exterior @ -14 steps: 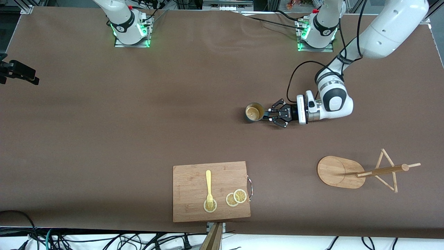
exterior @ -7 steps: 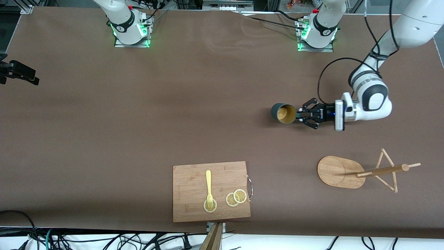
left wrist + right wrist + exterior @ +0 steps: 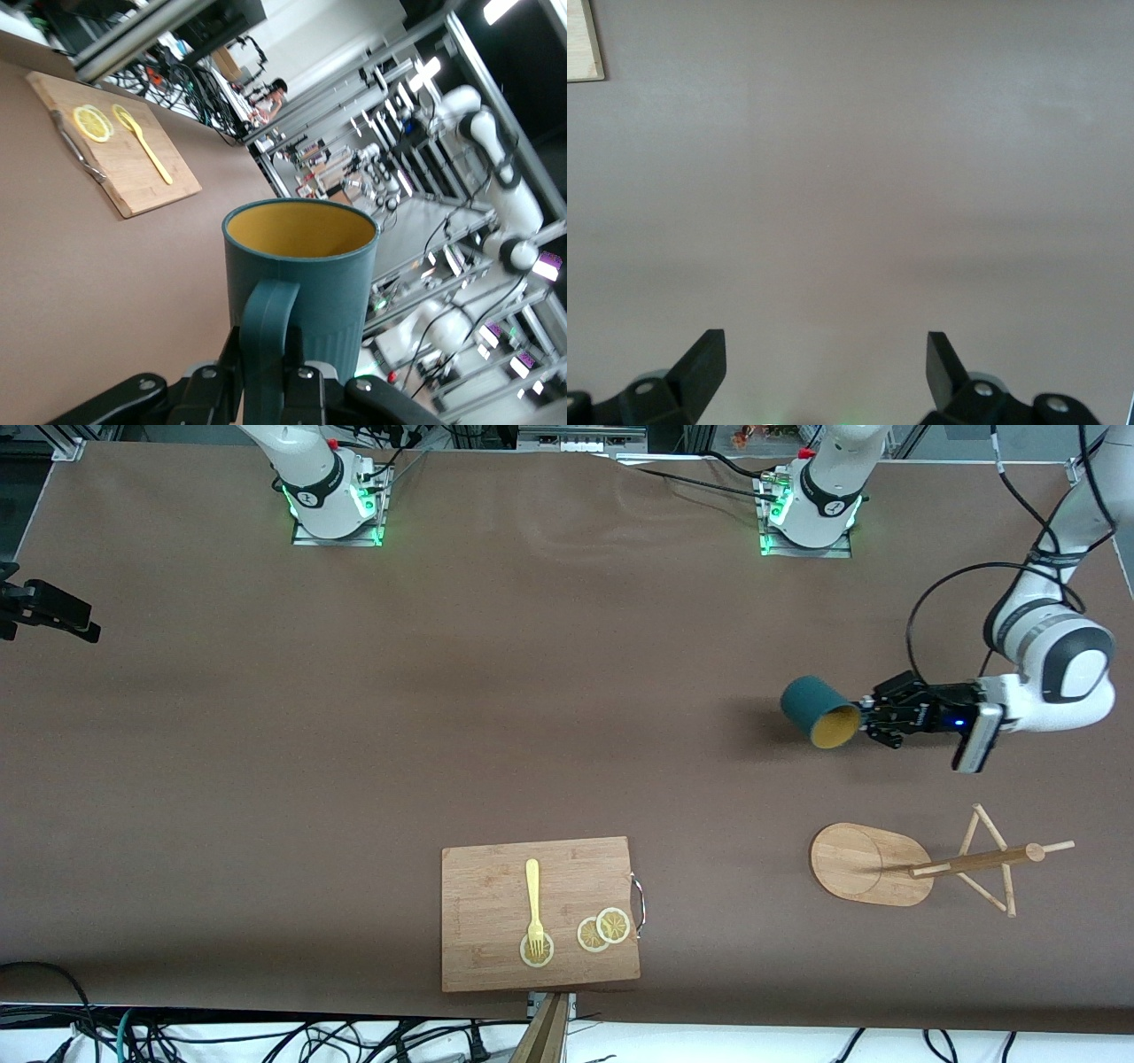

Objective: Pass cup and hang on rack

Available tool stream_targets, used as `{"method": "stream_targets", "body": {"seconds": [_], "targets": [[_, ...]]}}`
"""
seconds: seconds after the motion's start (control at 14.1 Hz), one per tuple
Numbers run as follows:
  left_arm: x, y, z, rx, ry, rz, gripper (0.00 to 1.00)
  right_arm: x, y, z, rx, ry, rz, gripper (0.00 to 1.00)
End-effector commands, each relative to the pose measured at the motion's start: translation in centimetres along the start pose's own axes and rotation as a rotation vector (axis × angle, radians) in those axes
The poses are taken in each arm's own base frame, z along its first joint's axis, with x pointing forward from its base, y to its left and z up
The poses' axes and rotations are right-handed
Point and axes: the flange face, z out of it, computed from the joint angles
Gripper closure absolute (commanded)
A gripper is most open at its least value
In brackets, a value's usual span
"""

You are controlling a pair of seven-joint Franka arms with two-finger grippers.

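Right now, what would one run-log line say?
left gripper: shut on dark teal mug handle, airborne | right gripper: open, waiting | bamboo peg rack: no mug

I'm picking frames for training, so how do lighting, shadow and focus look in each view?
Front view: even light, sharp; the cup in the left gripper casts a soft shadow on the table. Left wrist view: cup sharp, bright ceiling lights glare, cutting board slightly soft. Right wrist view: flat, featureless table, right gripper fingers dark.

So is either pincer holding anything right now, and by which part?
Yes. The left pincer is shut on the cup, gripping it by its side handle, in the air over the table. The right pincer is open and holds nothing.
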Motion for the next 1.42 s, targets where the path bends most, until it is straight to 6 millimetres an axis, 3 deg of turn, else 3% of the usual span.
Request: {"method": "stream_targets", "body": {"seconds": [0.0,0.36,0.71,1.14,1.35], "targets": [[1.8,1.1,-2.7,-0.046,0.003,-0.172,0.88,0.0,0.1,-0.3,-0.006,0.011,0.009,0.00],[2.2,-0.9,-8.3,-0.090,0.100,-0.432,0.88,0.0,0.1,-0.2,-0.006,0.009,0.008,0.00],[3.8,-2.6,-11.7,-0.144,0.189,-0.607,0.88,0.0,0.2,-0.2,-0.008,0.009,-0.005,0.00],[3.3,-3.6,-13.5,-0.172,0.235,-0.793,0.89,0.0,0.1,-0.3,-0.008,0.011,-0.022,0.00],[3.4,-6.0,-13.7,-0.229,0.276,-0.805,0.89,0.0,0.0,-0.3,-0.007,0.014,-0.023,0.00]]}}
